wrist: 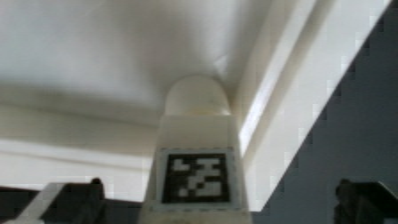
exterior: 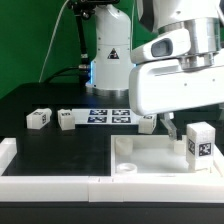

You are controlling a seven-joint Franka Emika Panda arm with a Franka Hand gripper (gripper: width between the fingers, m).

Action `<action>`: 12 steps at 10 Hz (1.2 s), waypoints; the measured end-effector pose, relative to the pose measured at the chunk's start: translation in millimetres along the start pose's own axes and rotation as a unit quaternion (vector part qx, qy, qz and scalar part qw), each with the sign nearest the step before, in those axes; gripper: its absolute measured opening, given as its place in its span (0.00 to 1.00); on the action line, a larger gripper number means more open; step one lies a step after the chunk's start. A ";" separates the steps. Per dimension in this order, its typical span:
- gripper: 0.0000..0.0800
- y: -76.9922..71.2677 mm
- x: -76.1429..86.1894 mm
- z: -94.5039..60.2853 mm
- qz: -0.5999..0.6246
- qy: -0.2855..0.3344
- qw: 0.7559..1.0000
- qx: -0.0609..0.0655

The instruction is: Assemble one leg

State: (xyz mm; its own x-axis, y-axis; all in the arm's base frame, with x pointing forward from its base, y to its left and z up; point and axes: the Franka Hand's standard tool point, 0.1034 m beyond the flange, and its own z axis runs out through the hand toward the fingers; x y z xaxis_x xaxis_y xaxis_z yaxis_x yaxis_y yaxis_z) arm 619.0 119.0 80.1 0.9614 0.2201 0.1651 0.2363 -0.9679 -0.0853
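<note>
One leg (exterior: 200, 143), a small white post with a black-and-white tag, stands upright on the right part of the large white tray-like piece (exterior: 150, 158). My gripper (exterior: 196, 126) is directly above and around it. In the wrist view the leg (wrist: 198, 140) stands between the two dark fingertips (wrist: 71, 201), with a gap on each side. The jaws are open and touch nothing. Three more legs lie on the black table: two at the exterior view's left (exterior: 40, 118) (exterior: 66, 119) and one beside the gripper body (exterior: 147, 121).
The marker board (exterior: 110, 115) lies flat in front of the robot base. A low white wall (exterior: 50, 182) runs along the front edge and up the exterior view's left side. The tray-like piece has round corner sockets (exterior: 124, 146).
</note>
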 end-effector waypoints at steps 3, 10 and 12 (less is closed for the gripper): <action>0.81 4.4 6.4 0.7 0.004 -0.069 0.998 0.010; 0.77 13.8 8.8 1.6 0.011 -0.060 0.998 0.006; 0.55 13.7 8.8 1.7 0.011 -0.060 0.998 0.006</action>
State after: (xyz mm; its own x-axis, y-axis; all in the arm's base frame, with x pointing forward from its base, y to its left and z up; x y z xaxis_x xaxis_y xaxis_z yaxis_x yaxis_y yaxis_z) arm 630.9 107.9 78.7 0.9760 0.2134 0.0436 0.2168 -0.9712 -0.0987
